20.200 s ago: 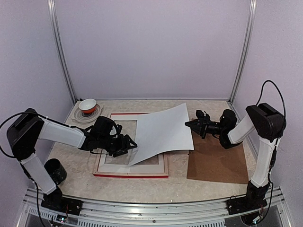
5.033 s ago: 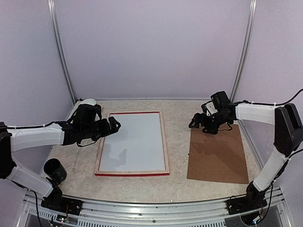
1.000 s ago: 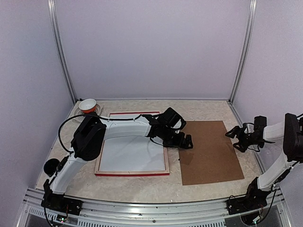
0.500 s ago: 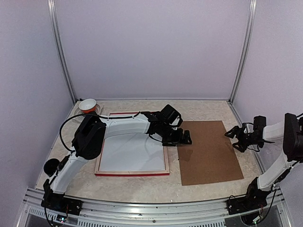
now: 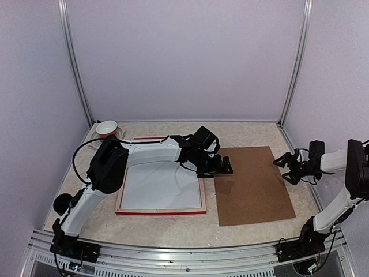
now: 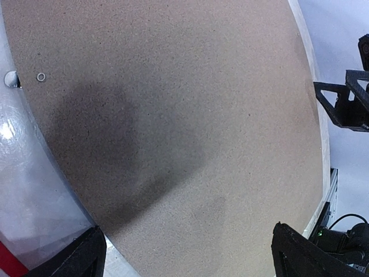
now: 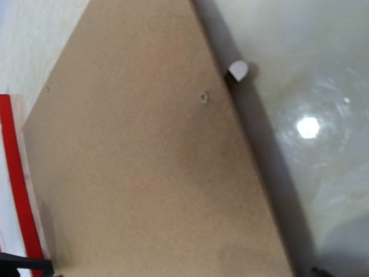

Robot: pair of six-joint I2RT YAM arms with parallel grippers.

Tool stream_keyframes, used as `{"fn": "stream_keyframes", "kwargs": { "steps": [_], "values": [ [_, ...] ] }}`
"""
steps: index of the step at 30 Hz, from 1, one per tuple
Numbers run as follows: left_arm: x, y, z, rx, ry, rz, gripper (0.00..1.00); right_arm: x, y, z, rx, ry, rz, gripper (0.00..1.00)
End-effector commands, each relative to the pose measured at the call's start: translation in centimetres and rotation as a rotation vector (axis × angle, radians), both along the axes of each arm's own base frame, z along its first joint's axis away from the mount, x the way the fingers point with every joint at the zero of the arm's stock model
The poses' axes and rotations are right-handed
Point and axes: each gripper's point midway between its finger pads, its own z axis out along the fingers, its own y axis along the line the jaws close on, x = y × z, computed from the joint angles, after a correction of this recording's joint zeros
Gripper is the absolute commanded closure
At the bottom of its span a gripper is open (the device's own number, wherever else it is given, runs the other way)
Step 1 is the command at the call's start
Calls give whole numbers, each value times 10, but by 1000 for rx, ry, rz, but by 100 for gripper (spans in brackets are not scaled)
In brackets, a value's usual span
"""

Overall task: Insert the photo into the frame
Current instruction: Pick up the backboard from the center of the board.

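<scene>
The frame (image 5: 161, 212) lies face down at left centre, its red edge showing along the near side. Inside it lies the photo (image 5: 155, 184) with its plain white back up, so the picture side is hidden. My left gripper (image 5: 222, 168) reaches across the frame's right rail. It stands wide open over the left part of the brown backing board (image 5: 253, 184). In the left wrist view the gripper (image 6: 193, 262) has only board (image 6: 173, 115) between its fingertips. My right gripper (image 5: 285, 169) is open at the board's right edge.
The right wrist view shows the board (image 7: 144, 173) with the frame's red edge (image 7: 16, 173) beyond it and a dark shadow along its right side. An orange-and-white bowl (image 5: 106, 128) stands at the back left. A black cup (image 5: 62, 203) stands by the left arm's base.
The backing board has slid a little to the left, toward the frame, and my left gripper has moved right, from over the frame out to the board. The right gripper has moved right and down, and opened.
</scene>
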Motion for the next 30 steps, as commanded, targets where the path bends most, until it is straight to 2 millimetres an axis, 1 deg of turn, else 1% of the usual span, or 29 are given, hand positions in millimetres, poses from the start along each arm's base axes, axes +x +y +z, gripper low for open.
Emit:
{"fn": "stream_keyframes", "kwargs": {
  "steps": [1, 9, 18, 23, 30],
  "values": [
    [-6, 2, -14, 8, 29, -12, 1, -1, 33, 35, 104, -80, 107, 9],
    [-3, 4, -15, 8, 30, -4, 1, 0, 42, 62, 126, -145, 135, 9],
    [1, 9, -16, 5, 33, 7, 1, 3, 46, 80, 158, -189, 150, 9],
    [3, 11, -17, 5, 36, 12, 1, 0, 51, 89, 197, -207, 163, 9],
    [6, 14, -18, 1, 39, 19, 1, -3, 58, 118, 236, -275, 194, 10]
  ]
}}
